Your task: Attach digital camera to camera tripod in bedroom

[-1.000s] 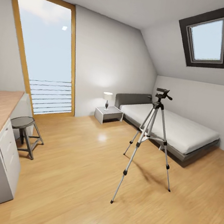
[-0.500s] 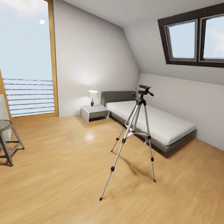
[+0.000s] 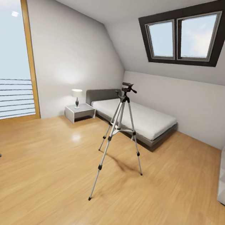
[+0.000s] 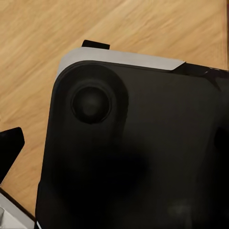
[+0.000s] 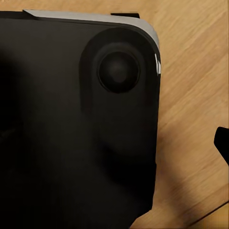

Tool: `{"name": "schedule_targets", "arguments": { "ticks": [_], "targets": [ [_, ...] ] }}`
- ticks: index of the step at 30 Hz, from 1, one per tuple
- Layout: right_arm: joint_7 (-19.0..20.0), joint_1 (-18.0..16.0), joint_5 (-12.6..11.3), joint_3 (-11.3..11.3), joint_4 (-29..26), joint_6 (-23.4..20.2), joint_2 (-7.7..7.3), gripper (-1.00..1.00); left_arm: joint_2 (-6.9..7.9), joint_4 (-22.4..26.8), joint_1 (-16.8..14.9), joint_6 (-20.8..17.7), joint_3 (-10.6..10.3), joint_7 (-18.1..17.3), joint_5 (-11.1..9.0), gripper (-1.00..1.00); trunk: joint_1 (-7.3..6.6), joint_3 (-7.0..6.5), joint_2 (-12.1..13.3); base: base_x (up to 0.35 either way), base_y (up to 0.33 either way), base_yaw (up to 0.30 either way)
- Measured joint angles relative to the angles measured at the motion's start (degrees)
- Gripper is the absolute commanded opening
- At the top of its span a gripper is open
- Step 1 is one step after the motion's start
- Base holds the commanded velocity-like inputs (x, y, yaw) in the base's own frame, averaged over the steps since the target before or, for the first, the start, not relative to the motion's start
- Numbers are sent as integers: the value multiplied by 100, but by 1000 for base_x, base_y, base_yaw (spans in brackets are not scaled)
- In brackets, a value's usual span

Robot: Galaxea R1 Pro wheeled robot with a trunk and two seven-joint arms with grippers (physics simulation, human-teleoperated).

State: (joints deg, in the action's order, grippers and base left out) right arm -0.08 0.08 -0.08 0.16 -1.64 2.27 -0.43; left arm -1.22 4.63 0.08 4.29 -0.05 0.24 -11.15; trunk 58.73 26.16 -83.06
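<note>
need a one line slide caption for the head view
Camera tripod standing on the bedroom's wood floor, in front of the grey bed and below the skylight.

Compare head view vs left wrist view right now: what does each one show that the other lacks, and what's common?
Head view alone: the camera tripod standing on its three legs in the middle of the bedroom, the grey bed behind it, a nightstand with a lamp, the tall window and the skylight.

Left wrist view alone: a close-up of a large black rounded panel with a grey edge and a round boss, apparently part of the robot.

Shared: the light wood floor, also seen around the panel.
</note>
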Motion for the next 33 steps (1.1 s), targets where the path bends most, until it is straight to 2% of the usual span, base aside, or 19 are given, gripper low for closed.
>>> {"name": "schedule_targets", "arguments": {
  "ticks": [10,18,27,33],
  "targets": [
    [0,0,0,5,-2,-3,0,100,2,-1,0,-11,0,-3,0,100,0,0,0,0,0,-214],
    [0,0,7,12,-2,-15,-8,100,0,-1,0,9,3,-4,-1,100,0,0,0,0,31,-36],
    [0,0,8,16,-4,-20,-17,100,-8,-2,0,9,4,0,-2,100,0,0,0,0,251,-2],
    [0,0,8,16,-5,-19,-16,100,-6,-1,0,8,0,0,0,100,0,0,0,0,74,0]
  ]
}}
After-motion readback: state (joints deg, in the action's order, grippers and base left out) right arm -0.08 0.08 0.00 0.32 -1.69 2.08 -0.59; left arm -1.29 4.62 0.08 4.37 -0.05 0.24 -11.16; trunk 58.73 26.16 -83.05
